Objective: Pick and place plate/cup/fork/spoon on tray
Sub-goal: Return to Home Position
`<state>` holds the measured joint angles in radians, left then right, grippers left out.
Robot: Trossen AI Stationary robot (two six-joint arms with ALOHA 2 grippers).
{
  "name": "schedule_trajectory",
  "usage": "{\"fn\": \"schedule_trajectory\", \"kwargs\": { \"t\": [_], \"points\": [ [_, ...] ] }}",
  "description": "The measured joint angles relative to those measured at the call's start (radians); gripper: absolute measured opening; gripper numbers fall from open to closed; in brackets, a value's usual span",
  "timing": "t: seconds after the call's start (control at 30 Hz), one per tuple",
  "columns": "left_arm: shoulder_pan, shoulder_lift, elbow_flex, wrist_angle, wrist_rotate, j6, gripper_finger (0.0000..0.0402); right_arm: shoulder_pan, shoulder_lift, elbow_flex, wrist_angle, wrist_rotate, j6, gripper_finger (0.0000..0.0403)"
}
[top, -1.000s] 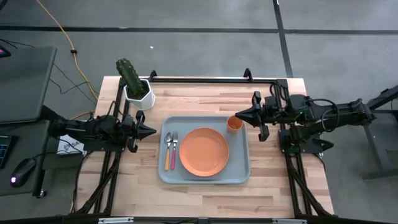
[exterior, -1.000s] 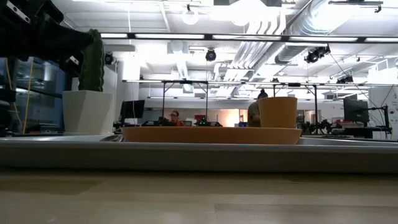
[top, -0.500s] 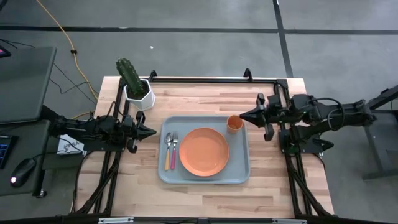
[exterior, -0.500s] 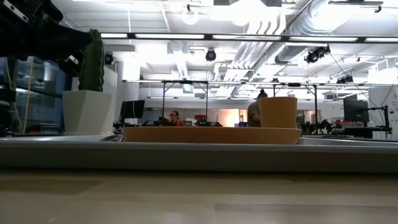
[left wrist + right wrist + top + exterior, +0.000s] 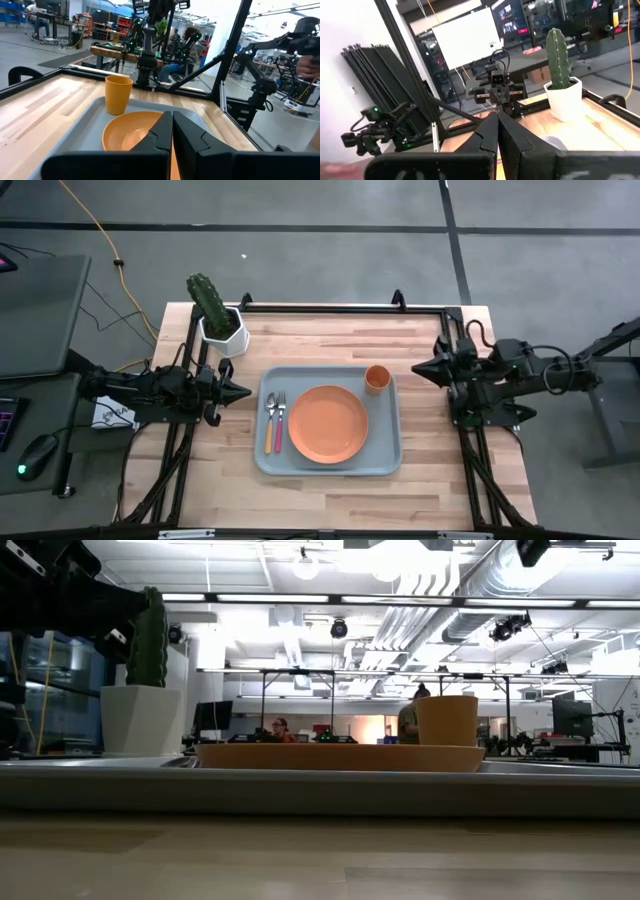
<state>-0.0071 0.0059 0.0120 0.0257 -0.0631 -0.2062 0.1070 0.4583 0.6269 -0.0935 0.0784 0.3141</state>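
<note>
High view: plate (image 5: pixel 328 423), cup (image 5: pixel 377 379), fork (image 5: pixel 279 436), spoon (image 5: pixel 268 436) lie on tray (image 5: pixel 386 454); we judge the task done; left gripper (image 5: pixel 246 391), right gripper (image 5: pixel 417 368) pressed together.

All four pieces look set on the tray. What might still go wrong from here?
1. The left gripper, fingers shut, hangs well above the table just left of the tray; if it came down, a forward drift would likely shove the tray, with the spoon and fork just inside.
2. The cup stands upright in the tray corner nearest the right gripper; a stray sweep could tip it.
</note>
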Motion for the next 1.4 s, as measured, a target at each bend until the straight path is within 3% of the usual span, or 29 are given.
{"fn": "schedule_trajectory", "kwargs": {
  "t": [0.33, 0.67, 1.13, 1.4],
  "points": [
    [0.0, 0.0, 0.0, 0.0, 0.0, 0.0, 0.0001, -0.002, -0.269, -0.144, 0.017, 0.0, -0.008, 0.0],
    [0.0, 0.0, 0.0, 0.0, 0.0, 0.0, 0.0, -0.002, -0.445, -0.218, 0.005, -0.005, -0.042, 0.0],
    [0.0, 0.0, 0.0, 0.0, 0.0, 0.0, 0.0, -0.002, -0.454, -0.213, -0.037, -0.032, -0.062, 0.0],
    [0.0, 0.0, 0.0, 0.0, 0.0, 0.0, 0.0, -0.002, -0.455, -0.275, -0.027, -0.067, -0.023, 0.0]
  ]
}}
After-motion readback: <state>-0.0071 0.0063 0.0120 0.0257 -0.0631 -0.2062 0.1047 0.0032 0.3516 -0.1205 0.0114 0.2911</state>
